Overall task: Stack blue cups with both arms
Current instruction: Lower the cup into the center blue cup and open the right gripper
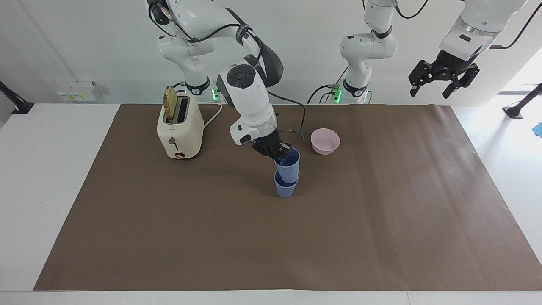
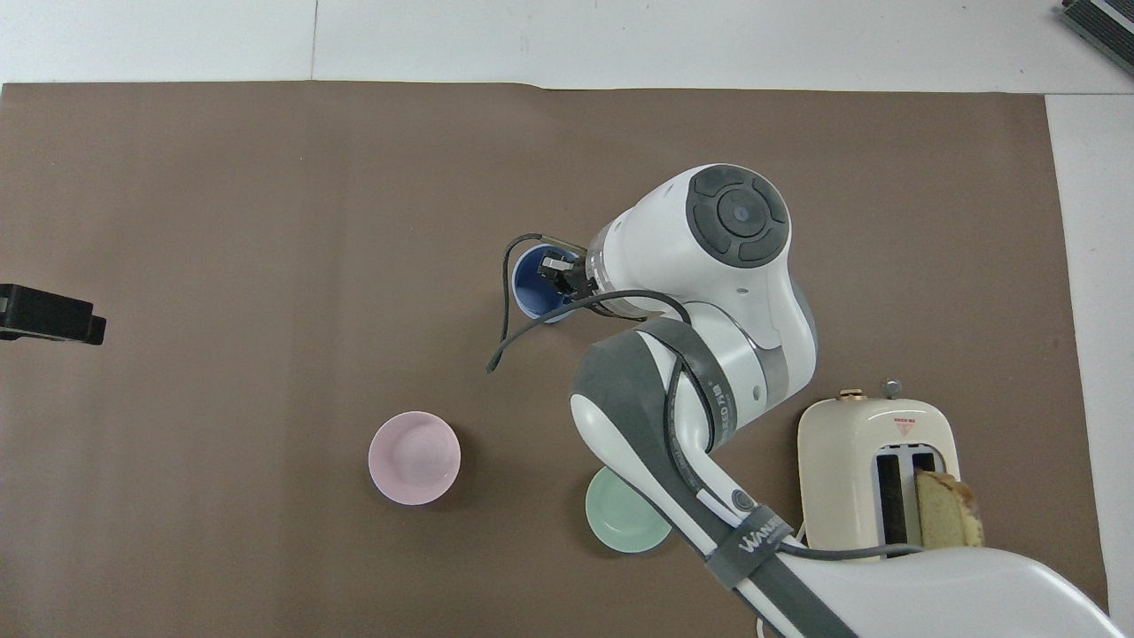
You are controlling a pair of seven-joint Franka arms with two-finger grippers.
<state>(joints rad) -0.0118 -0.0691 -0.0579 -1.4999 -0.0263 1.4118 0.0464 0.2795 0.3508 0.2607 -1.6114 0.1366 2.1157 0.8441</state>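
The right end effector (image 1: 277, 153) is clamped on the rim of 1 blue cup (image 1: 288, 165), on the side nearer the robots. That upper cup sits part way inside the lower cup (image 1: 285, 189), which stands upright on the brown mat near the middle of the worktop (image 1: 51, 169). The step in hand looks like the nesting itself, nearly done. The next move probably calls for seating the held cup squarely, letting go, and lifting away without tipping the pair. The right arm reaches from its base down and forward, its wrist angled toward the cups. The left end effector (image 1: 440, 81) hangs high over the left arm's end of the worktop, fingers apart, waiting. A pink bowl (image 1: 325, 141), a green bowl (image 2: 625, 523) and a toaster (image 1: 179, 129) stand nearer the robots.
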